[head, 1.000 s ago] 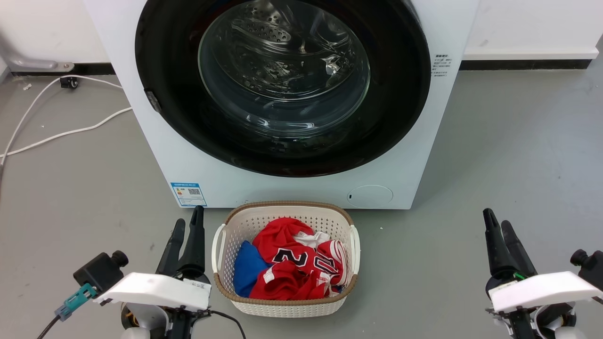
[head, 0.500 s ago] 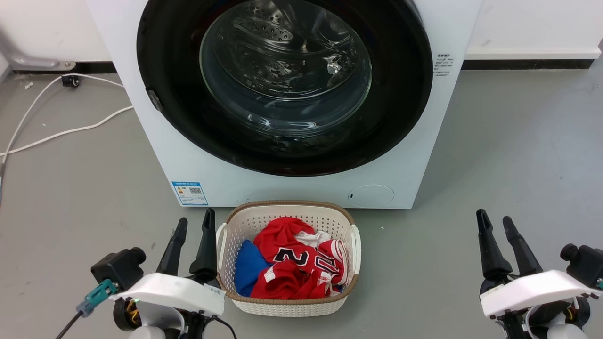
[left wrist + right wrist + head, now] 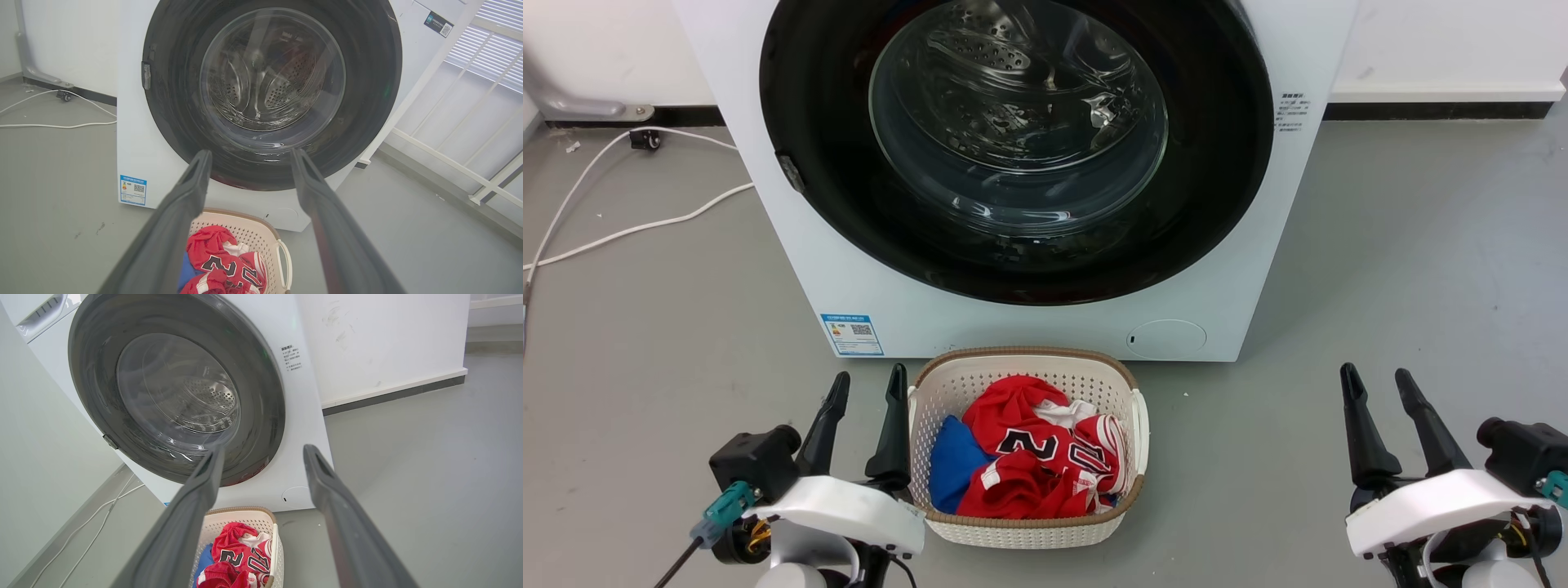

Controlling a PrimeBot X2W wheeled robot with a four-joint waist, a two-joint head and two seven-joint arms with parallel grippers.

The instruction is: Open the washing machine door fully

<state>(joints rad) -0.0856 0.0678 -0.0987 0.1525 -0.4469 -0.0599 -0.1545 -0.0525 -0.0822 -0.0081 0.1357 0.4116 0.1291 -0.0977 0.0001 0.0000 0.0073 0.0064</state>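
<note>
Two tools spread, left tool [image 3: 870,373] beside basket [image 3: 1025,535], right tool [image 3: 1375,371] well apart, washing machine door [image 3: 1017,147] shut

Lower centre of the head view: a white perforated plastic laundry basket with a brown woven rim [image 3: 1013,535] stands on the grey floor [image 3: 1405,245]. It holds a crumpled red jersey with black numerals [image 3: 1005,408] and a blue cloth [image 3: 952,461]. A white cable [image 3: 645,228] lies at the upper left.

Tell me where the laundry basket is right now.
In the head view, the laundry basket sits on the floor before the washing machine, beside the left gripper.
</note>
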